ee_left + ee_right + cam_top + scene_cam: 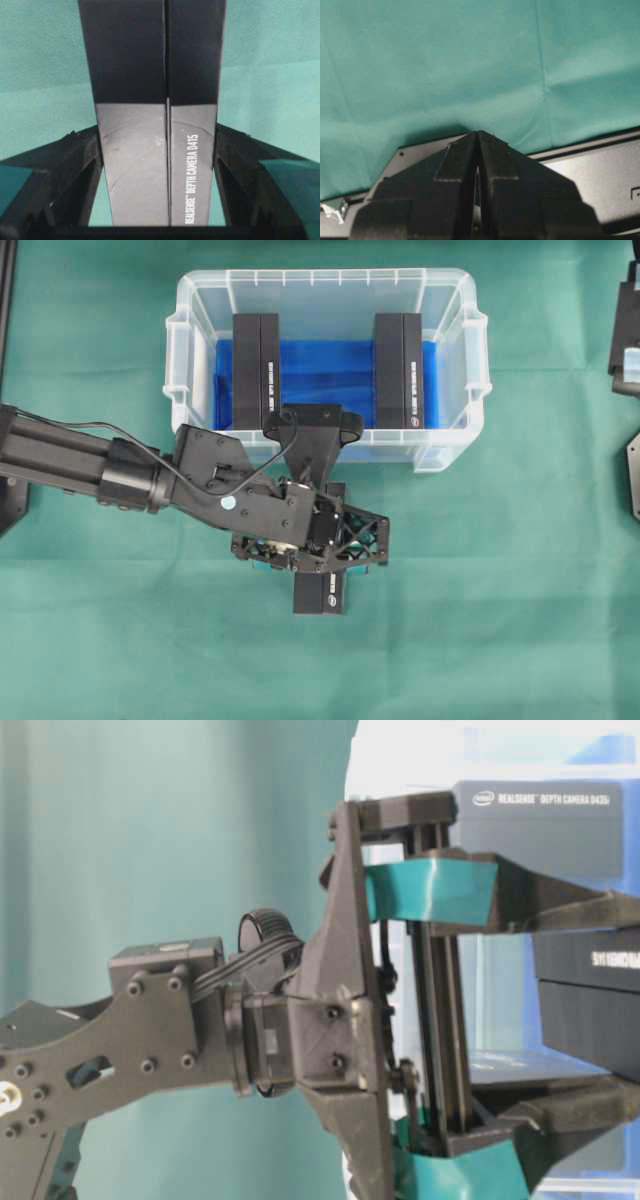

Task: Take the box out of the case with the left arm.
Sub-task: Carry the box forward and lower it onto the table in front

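1. Left of frame: the left arm (110, 472) reaches in over the green-covered counter (520, 620), ending just near of the case (455, 455).
2. Centre, near side: a black box (322, 595) lies on the counter outside the case, its far end close to the case's near wall. The left gripper (318, 552) sits directly over it, pointing down.
3. The box's long axis runs near to far, square to the case's long side. In the left wrist view the box (157, 165) fills the space between the two fingers (60, 170), with a sliver of green showing on either side.
4. The left gripper stands wide, its fingers touching the box on both sides. The likely reading is a release, with the arm's next move straight up and clear.
5. Centre, far side: two more black boxes stand on edge inside the case on its blue lining, one left (256, 370), one right (398, 370).
6. Right of frame: the right gripper (477, 150) is parked well apart, its fingers pressed together, holding nothing. The left arm is far the nearer to the box.
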